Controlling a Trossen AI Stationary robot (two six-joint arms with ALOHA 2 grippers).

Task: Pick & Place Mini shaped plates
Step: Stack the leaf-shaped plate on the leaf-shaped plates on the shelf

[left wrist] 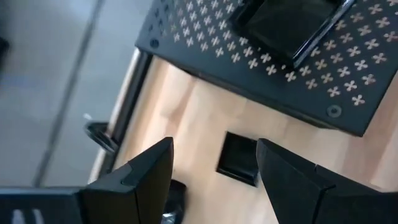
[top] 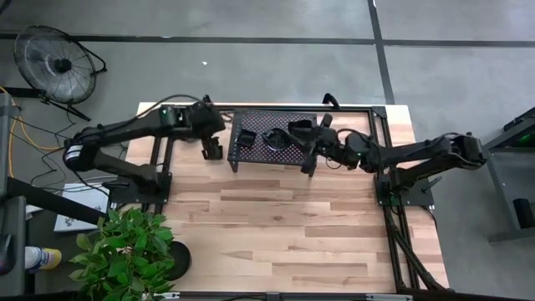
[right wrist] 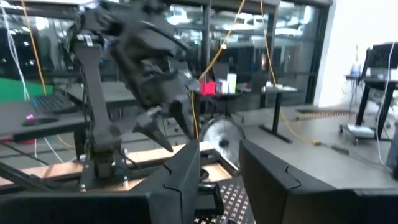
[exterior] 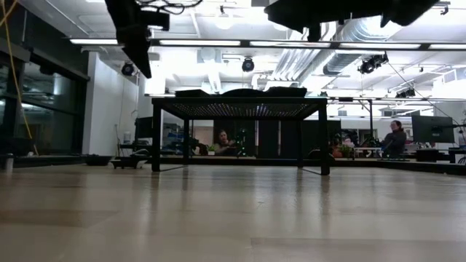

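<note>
Okay, front of the light wooden table [top: 276,242] is bare boards. Farther back, the left gripper [top: 209,151] hangs just off the left side of the black perforated metal mesh rack [top: 259,117]. The left arm is folded at the elbow, forearm reaching in toward the rack, wrist tipped down at the table. Its fingers [left wrist: 149,171] are spread wide and hold nothing. Right below the gap, a small glossy black square plate [left wrist: 238,160] lies flat on the wood, just beside the rack's edge, apart from both fingers. It is square, so no long axis; its sides run roughly parallel to the rack's edge.

The right gripper [top: 308,160] sits at the rack's right front corner. The right arm is folded back at the elbow, forearm reaching in to the rack, and its wrist camera looks level toward the left arm. Its grip state: partly open, and it holds nothing.

On the rack top, left to right: a square black dish [top: 246,136], a round scalloped black dish [top: 276,140], and another black dish [top: 299,127] toward the back, shape unclear. All lie flat, rims up.

Beyond the table, two seated people show in the room, one [exterior: 220,140] seen under the rack and one [exterior: 397,137] off to its side.
</note>
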